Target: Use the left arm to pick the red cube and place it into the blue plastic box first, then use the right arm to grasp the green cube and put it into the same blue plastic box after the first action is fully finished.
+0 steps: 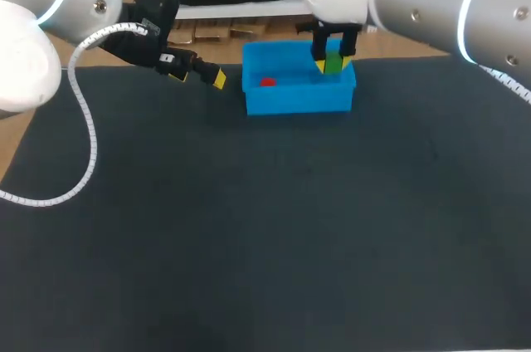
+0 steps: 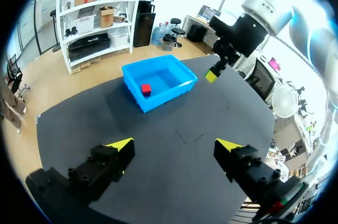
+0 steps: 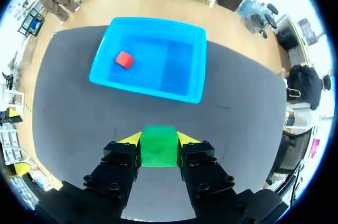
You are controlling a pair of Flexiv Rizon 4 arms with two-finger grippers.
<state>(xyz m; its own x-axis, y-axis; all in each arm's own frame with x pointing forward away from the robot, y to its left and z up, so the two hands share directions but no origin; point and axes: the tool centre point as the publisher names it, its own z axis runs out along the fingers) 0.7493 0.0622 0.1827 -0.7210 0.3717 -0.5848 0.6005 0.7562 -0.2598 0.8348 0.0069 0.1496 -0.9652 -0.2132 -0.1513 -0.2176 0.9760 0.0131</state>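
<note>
- Right tool [image 3: 159, 139], upper middle-right in the head view, is clenched on the green cube [image 3: 159, 147], held in the air by the right end of the blue plastic box [image 1: 299, 101].
- Left tool [image 2: 175, 145], upper left, is released and empty, left of the box.
- Red cube [image 1: 267, 81] lies inside the box.
- The box rests on the dark counter [image 1: 265, 227].

A red cube [image 1: 267, 81], green cube [image 3: 159, 146], blue box [image 1: 299, 100], dark mat [image 1: 249, 227].

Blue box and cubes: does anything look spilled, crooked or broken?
Nothing stands out. The red cube lies inside the blue box, and the right gripper holds the green cube squarely. No damage shows.
</note>
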